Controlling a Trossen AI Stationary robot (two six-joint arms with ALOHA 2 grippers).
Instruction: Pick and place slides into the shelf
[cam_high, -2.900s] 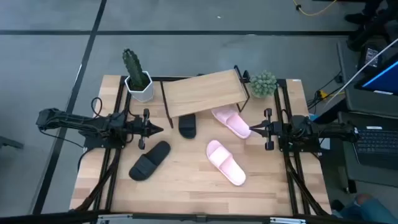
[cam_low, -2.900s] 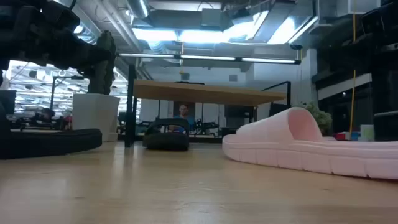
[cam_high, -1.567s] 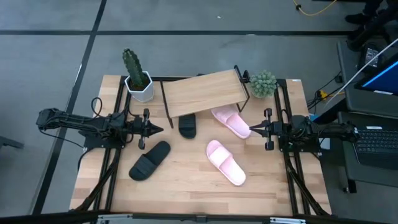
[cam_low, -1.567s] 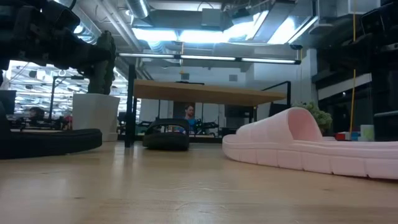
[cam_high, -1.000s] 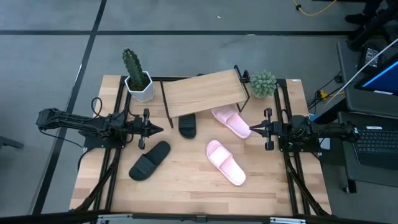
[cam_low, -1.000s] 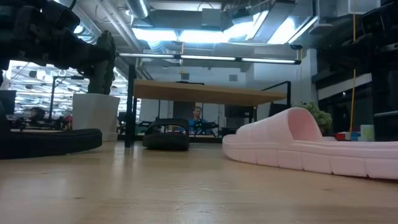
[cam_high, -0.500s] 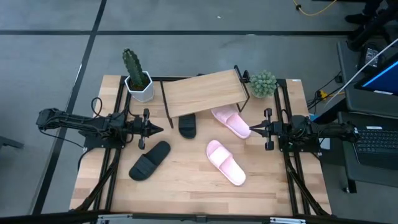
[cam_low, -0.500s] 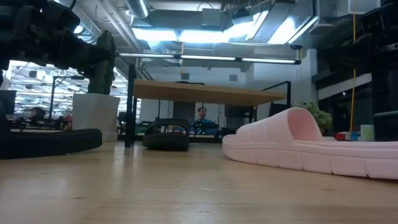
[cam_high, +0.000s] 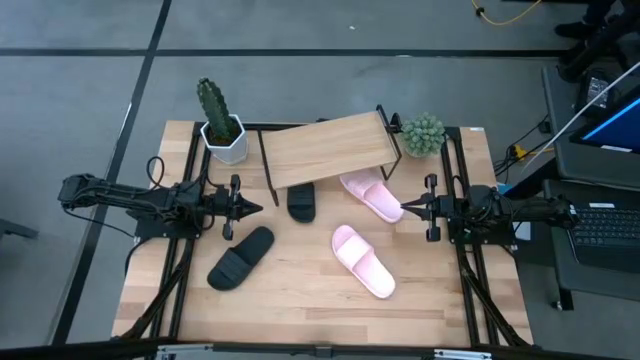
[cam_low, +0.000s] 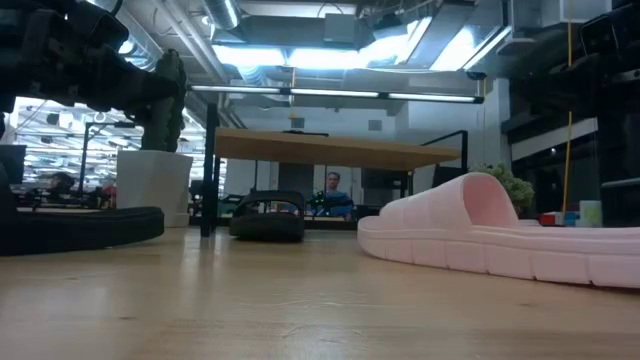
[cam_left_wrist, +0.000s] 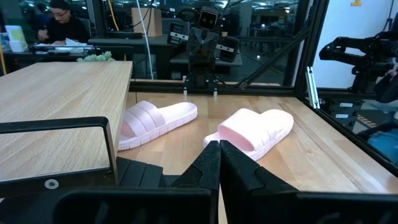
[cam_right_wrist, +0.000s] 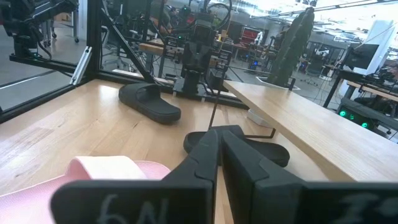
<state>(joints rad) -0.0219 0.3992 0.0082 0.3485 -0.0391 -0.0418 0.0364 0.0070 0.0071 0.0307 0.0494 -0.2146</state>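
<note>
The shelf (cam_high: 328, 150) stands at the table's far middle on its black wire legs. One black slide (cam_high: 301, 201) lies partly under its near edge, and one pink slide (cam_high: 371, 197) lies partly under its right end. Another black slide (cam_high: 241, 257) and another pink slide (cam_high: 362, 260) lie flat on the open table nearer the front. My left gripper (cam_high: 258, 208) is shut and empty at the left, level with the shelf's near edge. My right gripper (cam_high: 404, 208) is shut and empty at the right, close beside the far pink slide's heel.
A cactus in a white pot (cam_high: 220, 128) stands at the shelf's left end, and a small round green plant (cam_high: 423, 134) at its right end. Black frame rails (cam_high: 186, 270) run along both table sides. A person (cam_low: 333, 187) shows in the room behind.
</note>
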